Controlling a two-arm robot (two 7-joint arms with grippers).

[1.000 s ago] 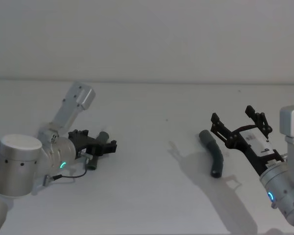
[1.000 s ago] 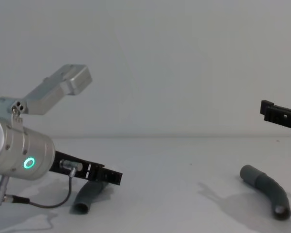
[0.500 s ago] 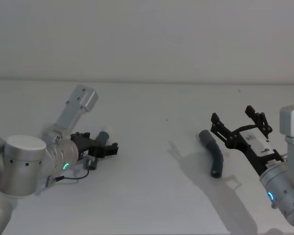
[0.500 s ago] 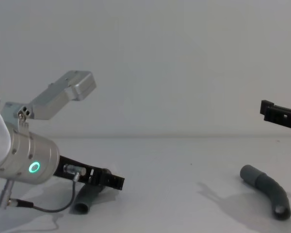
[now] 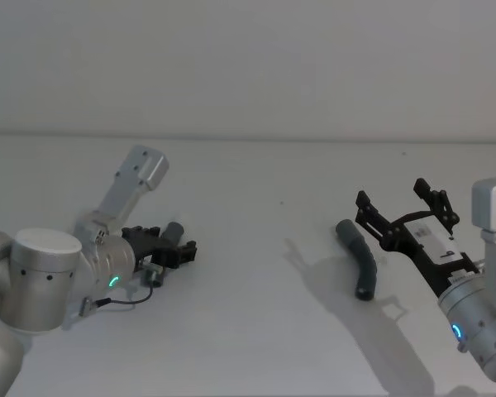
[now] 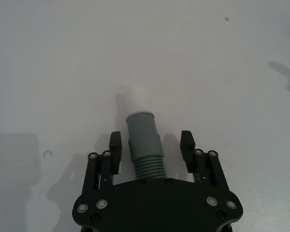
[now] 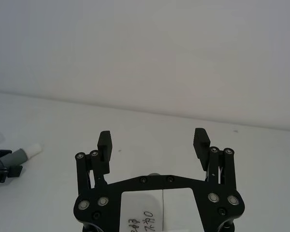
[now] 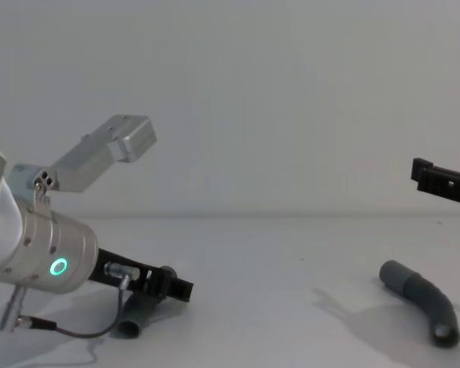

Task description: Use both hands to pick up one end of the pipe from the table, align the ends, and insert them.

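On the plain matte white table, two short, dark grey, gently bent plastic pipe pieces lay well apart, one toward the left edge and one toward the right edge.

The left black plastic parallel-jaw gripper, on its silver cylindrical arm with a glowing green ring light, was down low at the left pipe piece. Its fingers were spread and stood on either side of the ribbed part of the tube. A narrow strip of table showed between each finger and the tube, so nothing was pinched. The piece's narrower whitish spigot end pointed away from the gripper, toward the table's far edge, and the piece rested on the surface. A thin dark cable looped from the gripper back to the arm.

The right black plastic parallel-jaw gripper hung above the table near its right edge, with its fingers wide apart and nothing between them. The right pipe piece lay flat just beside and below it, clear of the fingers. Its round open mouth faced the table's near edge.

A pale grey wall rose behind the far edge.
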